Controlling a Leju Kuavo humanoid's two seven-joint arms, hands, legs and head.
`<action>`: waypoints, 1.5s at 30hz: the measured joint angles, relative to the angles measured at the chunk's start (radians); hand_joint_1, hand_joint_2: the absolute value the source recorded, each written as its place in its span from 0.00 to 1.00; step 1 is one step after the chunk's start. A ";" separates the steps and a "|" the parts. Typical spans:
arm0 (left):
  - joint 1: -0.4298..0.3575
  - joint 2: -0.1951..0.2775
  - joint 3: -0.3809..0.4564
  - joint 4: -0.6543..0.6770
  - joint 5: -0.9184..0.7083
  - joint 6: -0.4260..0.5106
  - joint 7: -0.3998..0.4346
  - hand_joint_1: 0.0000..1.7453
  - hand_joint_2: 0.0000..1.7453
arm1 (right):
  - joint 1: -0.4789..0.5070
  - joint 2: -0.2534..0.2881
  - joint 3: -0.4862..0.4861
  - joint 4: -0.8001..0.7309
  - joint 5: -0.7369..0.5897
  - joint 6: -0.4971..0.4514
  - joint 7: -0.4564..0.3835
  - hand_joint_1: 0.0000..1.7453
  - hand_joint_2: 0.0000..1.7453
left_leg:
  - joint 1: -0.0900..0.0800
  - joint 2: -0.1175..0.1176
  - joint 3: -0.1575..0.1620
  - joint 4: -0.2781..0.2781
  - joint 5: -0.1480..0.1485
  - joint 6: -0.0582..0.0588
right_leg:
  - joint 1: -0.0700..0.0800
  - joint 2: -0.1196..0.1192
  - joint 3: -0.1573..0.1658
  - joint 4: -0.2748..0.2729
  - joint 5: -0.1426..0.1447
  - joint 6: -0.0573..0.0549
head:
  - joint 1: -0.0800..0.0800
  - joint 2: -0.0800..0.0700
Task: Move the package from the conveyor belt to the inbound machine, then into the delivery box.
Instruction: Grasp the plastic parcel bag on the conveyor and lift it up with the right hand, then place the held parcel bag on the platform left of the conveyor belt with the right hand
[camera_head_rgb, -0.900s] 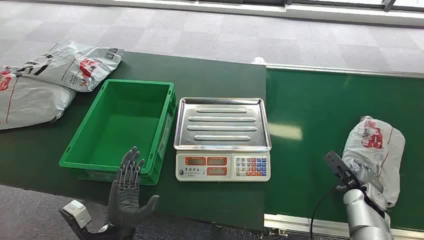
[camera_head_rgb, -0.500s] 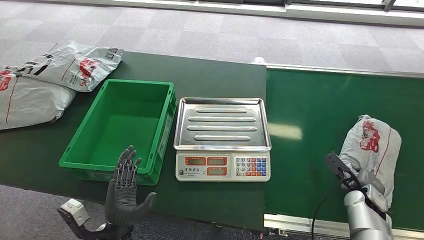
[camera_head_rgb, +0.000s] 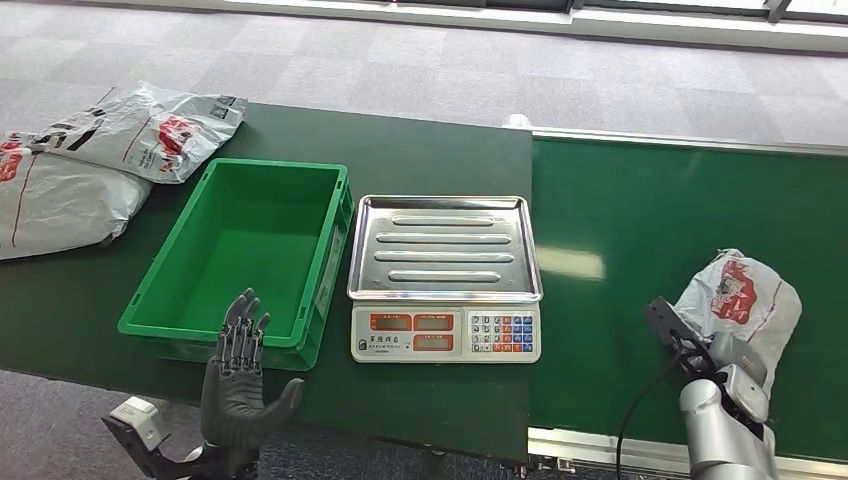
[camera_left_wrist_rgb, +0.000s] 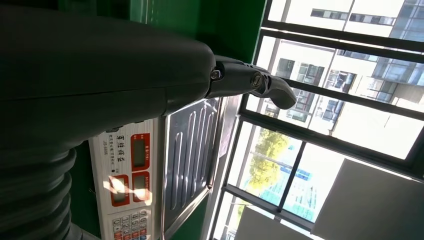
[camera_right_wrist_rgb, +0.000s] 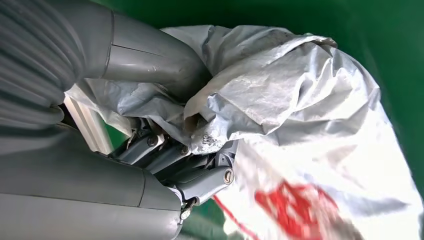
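Note:
A grey plastic package (camera_head_rgb: 737, 300) with a red logo lies on the green conveyor belt (camera_head_rgb: 640, 220) at the near right. My right hand (camera_head_rgb: 742, 362) grips its near end; in the right wrist view the thumb and fingers (camera_right_wrist_rgb: 200, 170) pinch a fold of the package (camera_right_wrist_rgb: 280, 95). The scale (camera_head_rgb: 445, 275) with a steel tray stands bare in the middle. Left of it sits the green box (camera_head_rgb: 245, 255), with nothing in it. My left hand (camera_head_rgb: 237, 378) hovers at the table's front edge before the box, fingers apart and tilted up, holding nothing.
Two more grey packages (camera_head_rgb: 150, 125) (camera_head_rgb: 55, 200) lie at the far left of the dark table. The conveyor's metal rail (camera_head_rgb: 600, 445) runs along the near edge. Grey carpet floor lies beyond.
The package has been gathered and pulled toward the near edge by my right hand, its top end shifting nearer. My left hand has moved slightly to the left.

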 joint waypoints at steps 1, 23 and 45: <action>0.001 -0.004 0.004 -0.007 -0.001 -0.002 0.004 0.00 1.00 | 0.007 0.011 0.002 -0.037 0.000 -0.085 -0.027 1.00 1.00 | 0.000 0.000 0.000 0.000 0.000 0.000 | 0.000 0.000 0.000 0.000 0.000 0.000 | 0.000 0.000; -0.051 -0.028 0.019 0.027 -0.011 -0.030 0.003 0.00 1.00 | -0.046 0.418 -0.138 -0.914 -0.141 -0.459 -0.666 1.00 1.00 | -0.001 0.005 -0.002 0.000 0.001 -0.001 | 0.001 0.006 -0.004 0.006 -0.001 -0.002 | 0.000 0.000; -0.072 -0.002 -0.021 0.089 0.014 -0.030 -0.037 0.00 1.00 | -0.091 0.263 0.755 -0.346 -0.103 -0.162 -0.364 0.75 1.00 | -0.001 0.009 -0.005 0.001 0.003 -0.003 | 0.001 0.008 -0.013 0.010 0.000 -0.004 | 0.000 0.000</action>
